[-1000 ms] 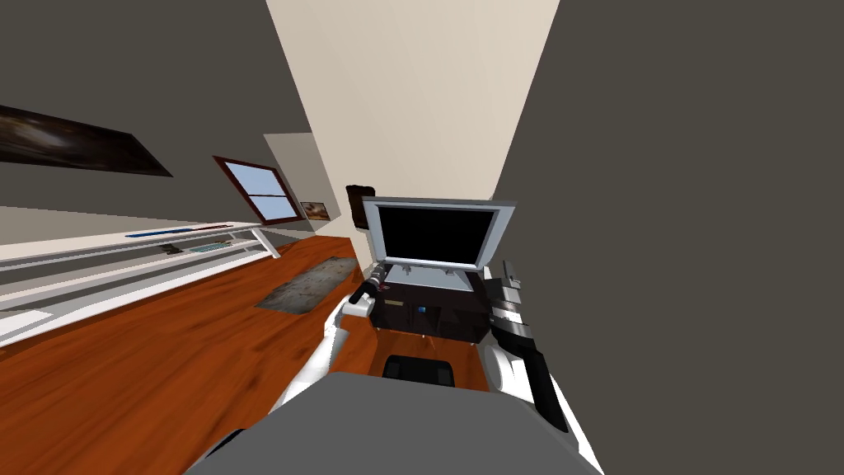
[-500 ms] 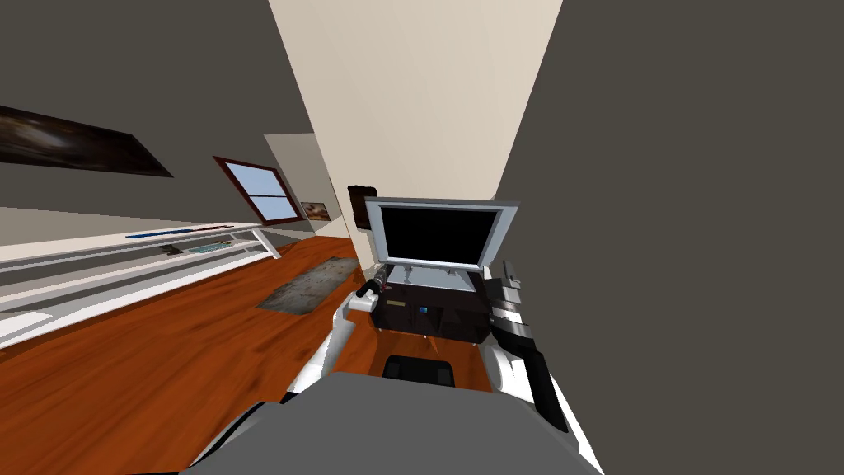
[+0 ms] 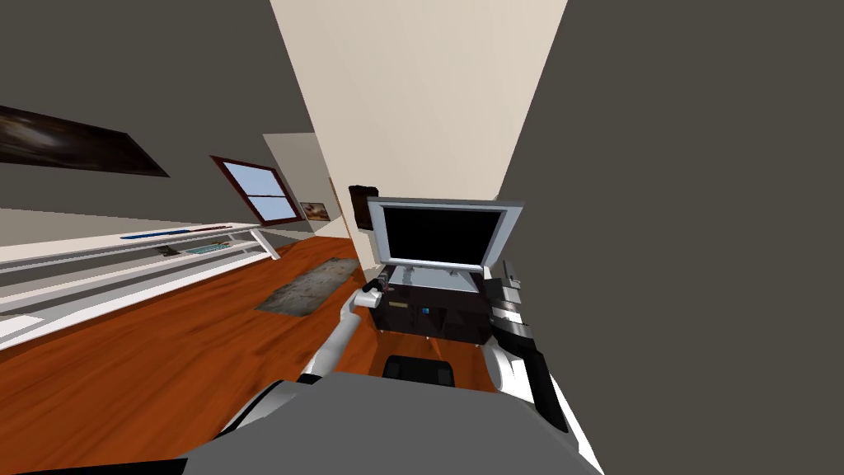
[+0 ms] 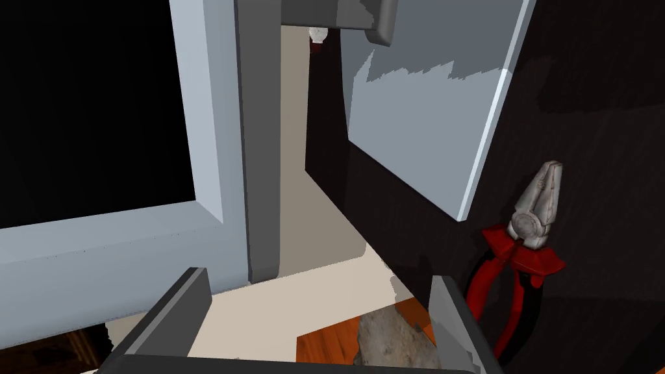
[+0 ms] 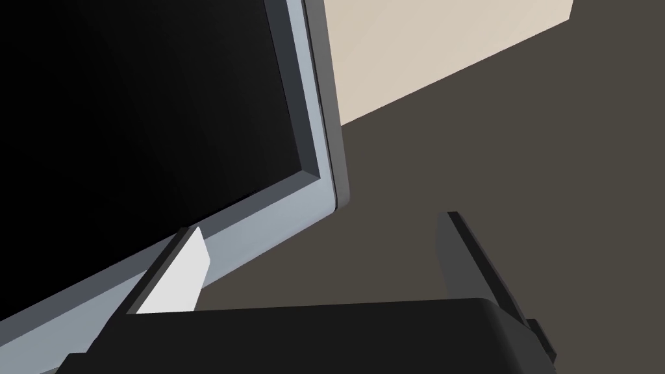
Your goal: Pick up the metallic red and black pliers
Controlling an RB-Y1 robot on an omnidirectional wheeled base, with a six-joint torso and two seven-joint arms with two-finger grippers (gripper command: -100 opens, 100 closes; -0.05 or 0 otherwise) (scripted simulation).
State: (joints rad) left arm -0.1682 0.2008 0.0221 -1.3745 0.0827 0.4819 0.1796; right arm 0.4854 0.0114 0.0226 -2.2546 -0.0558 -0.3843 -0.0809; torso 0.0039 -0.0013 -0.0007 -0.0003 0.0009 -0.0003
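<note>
Approach step: right gripper (image 5: 325,273) open, idle; left gripper (image 4: 318,321) open and empty. Pliers (image 4: 526,256) lie just outside one finger, on the dark cabinet top (image 4: 604,130) by the TV (image 4: 208,130). Next move probably needs a sideways shift to straddle the red handles, then close.

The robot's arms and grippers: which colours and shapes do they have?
The left arm is slim and white with a dark wrist; the right arm shows white, grey and black segments. The left gripper and the right gripper each have two thin grey blade-like fingers on a dark box.
</note>
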